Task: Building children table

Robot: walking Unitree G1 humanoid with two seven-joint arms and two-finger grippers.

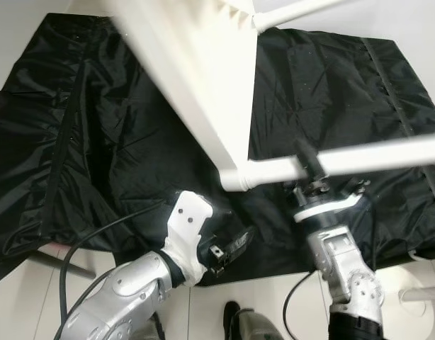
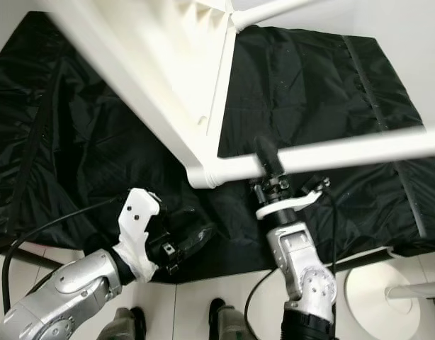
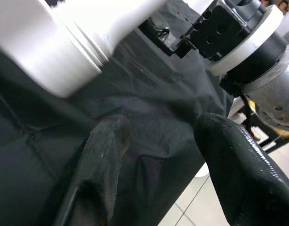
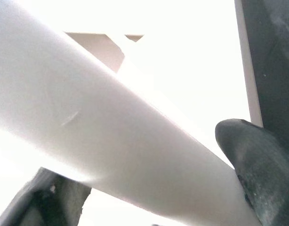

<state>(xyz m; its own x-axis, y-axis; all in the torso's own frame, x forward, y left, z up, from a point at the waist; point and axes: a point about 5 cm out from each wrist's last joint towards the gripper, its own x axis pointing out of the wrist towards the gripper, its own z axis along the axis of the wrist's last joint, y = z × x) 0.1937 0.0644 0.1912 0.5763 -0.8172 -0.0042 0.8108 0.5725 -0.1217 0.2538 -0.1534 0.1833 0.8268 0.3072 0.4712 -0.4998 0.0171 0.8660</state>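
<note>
A white children's table [image 1: 189, 78] hangs tilted over a black cloth, its underside frame facing me. One long white leg [image 1: 373, 157] runs sideways from the frame's lower corner to the right. My right gripper [image 1: 309, 166] is shut on that leg near its joint; in the right wrist view the leg [image 4: 102, 141] lies between both black fingers [image 4: 257, 155]. Another leg [image 1: 295, 13] sticks out at the top. My left gripper [image 1: 232, 248] sits low over the cloth, below the leg's joint end [image 3: 64, 52], open with nothing between its fingers [image 3: 104, 155].
The black cloth [image 1: 97, 142] covers most of the area ahead. White floor tiles lie in front of it, with a white round base [image 2: 377, 290] at the right. A black cable [image 1: 83, 248] loops by my left arm, and a thin metal bar [image 1: 54, 263] lies at the cloth's left edge.
</note>
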